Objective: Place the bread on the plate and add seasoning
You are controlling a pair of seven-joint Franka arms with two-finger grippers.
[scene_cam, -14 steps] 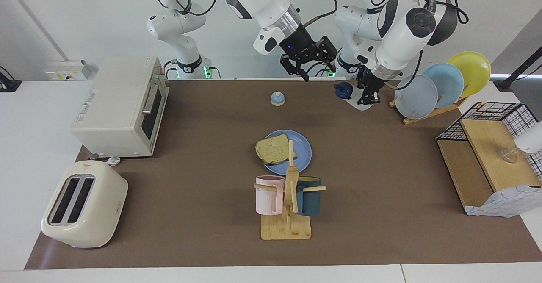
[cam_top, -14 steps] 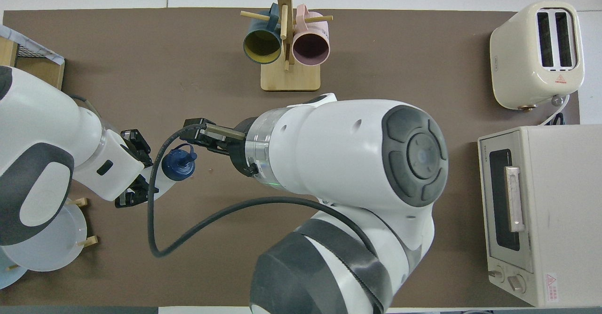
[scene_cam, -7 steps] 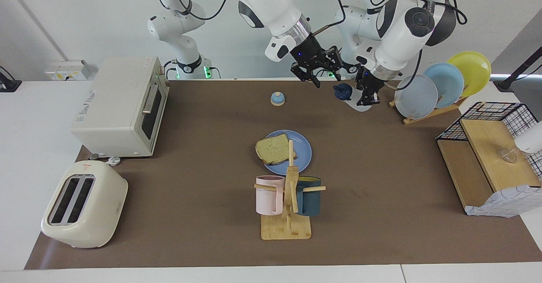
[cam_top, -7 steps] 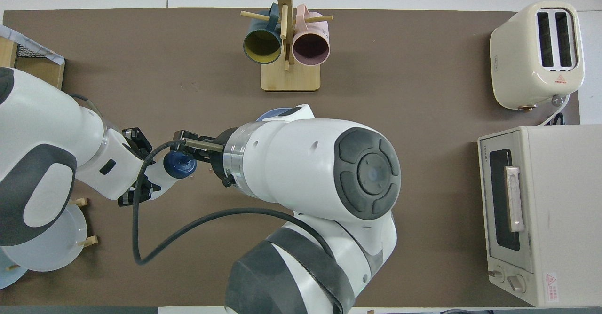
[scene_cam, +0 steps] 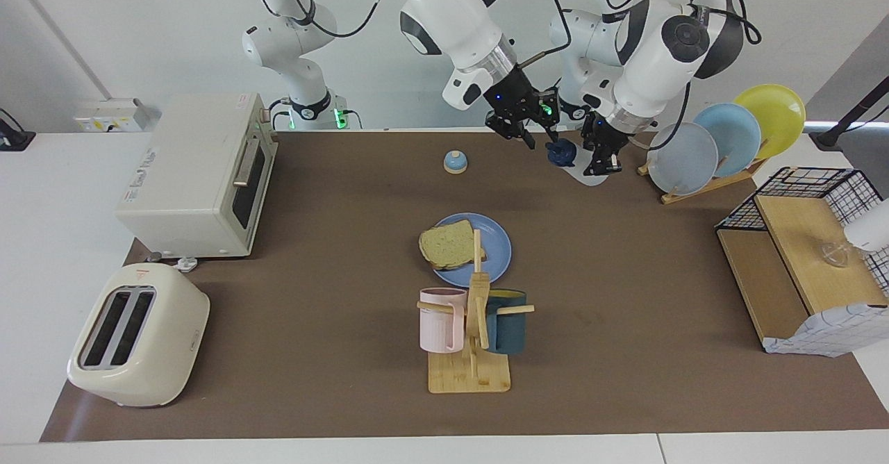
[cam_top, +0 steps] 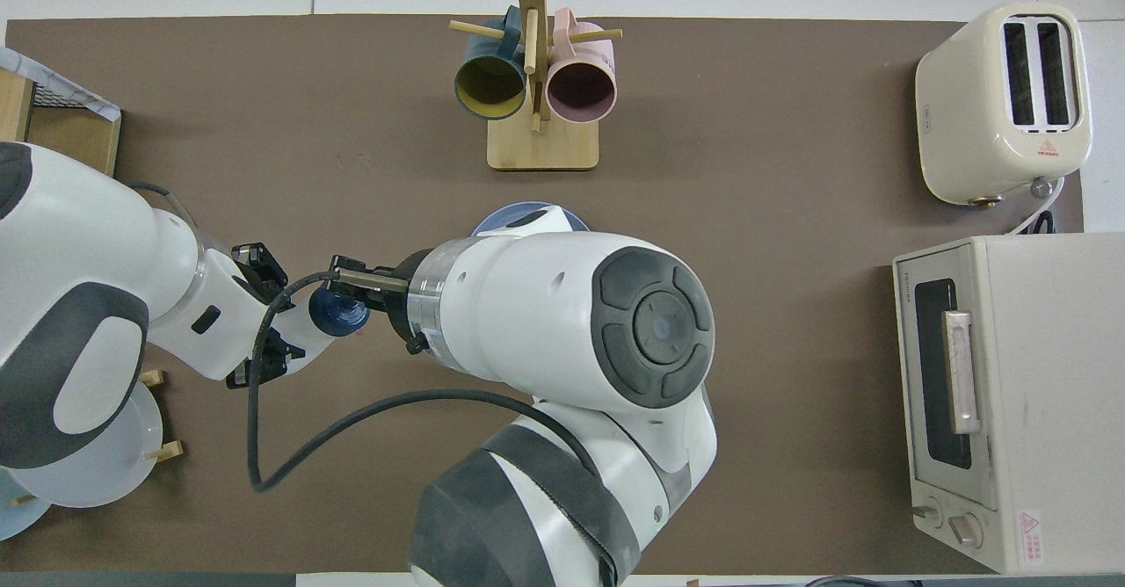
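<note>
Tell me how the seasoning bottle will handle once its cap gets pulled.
The seasoning bottle, tilted in the left gripper, looks like thin plastic, so probably light and squeezable. With the right gripper at its cap, a pull could twist it in the grip.

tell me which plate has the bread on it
The periwinkle plate lying flat mid-table carries the bread; the other three stand upright in the wooden rack.

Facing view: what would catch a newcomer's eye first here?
Both arms meet at one small thing: the left pincer is shut on the seasoning bottle near the robots' edge of the table, beside the plate rack, and the right pincer is at its navy cap. Mid-table, the bread already lies on the blue plate, beside the mug tree.
</note>
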